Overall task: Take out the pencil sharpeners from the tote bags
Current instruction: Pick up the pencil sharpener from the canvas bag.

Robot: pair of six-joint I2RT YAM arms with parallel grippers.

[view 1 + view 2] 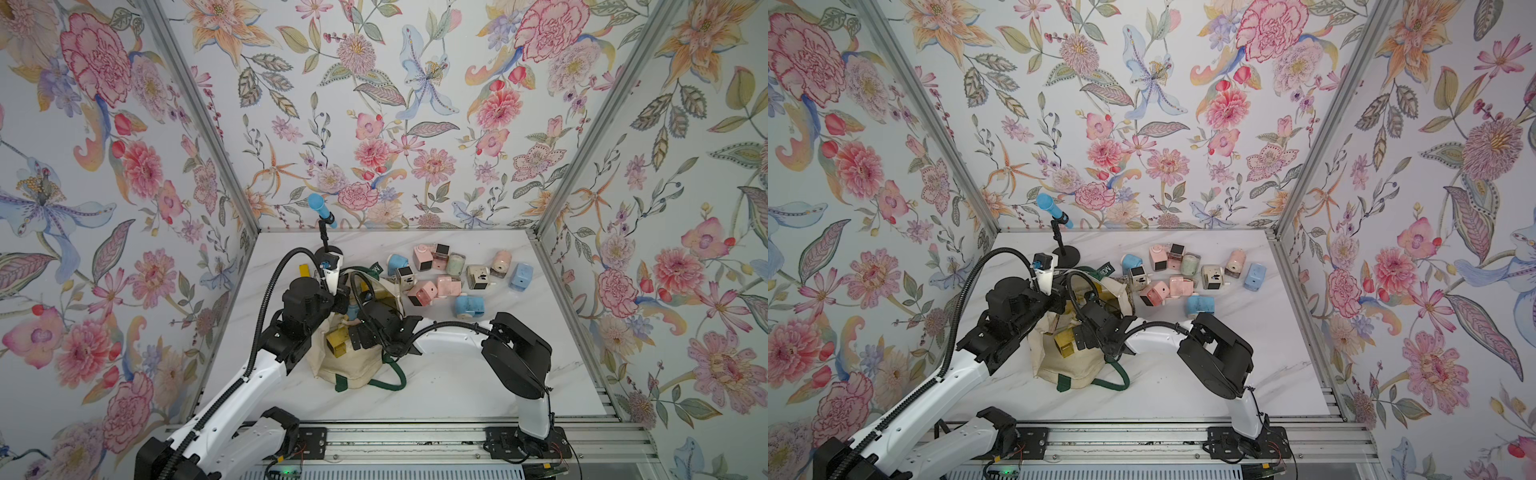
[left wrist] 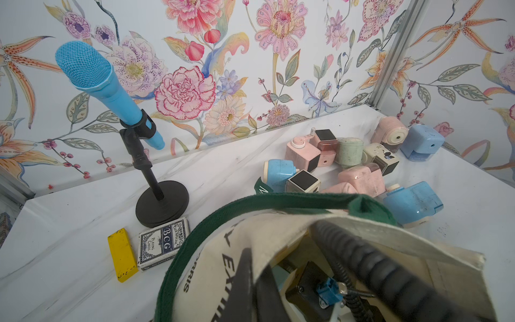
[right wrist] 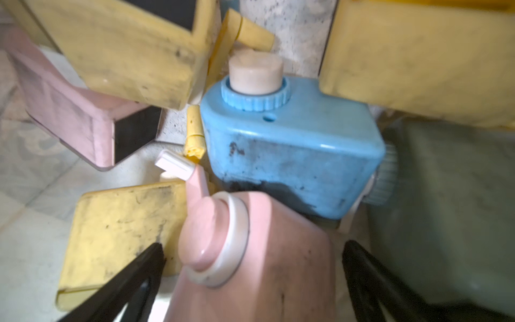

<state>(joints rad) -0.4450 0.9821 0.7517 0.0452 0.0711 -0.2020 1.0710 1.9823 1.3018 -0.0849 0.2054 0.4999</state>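
Tabletop [image 1: 457,386]: sharpener [image 3: 278,267] inside right end effector [image 3: 253,246]

Setting: robot lab test cell. Evid.: alu. extrusion frame [image 1: 200,112], floral wallpaper panels [image 1: 374,104], marble-look tabletop [image 1: 457,386], 2 arms [image 1: 232,386] bolted to front rail [image 1: 395,442], mic [image 1: 321,210] on stand.

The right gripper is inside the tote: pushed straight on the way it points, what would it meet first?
Probably the pink sharpener, framed by the open jaws of the right gripper in its wrist view. The blue sharpener sits beyond it. Depth to the pink one is unclear.
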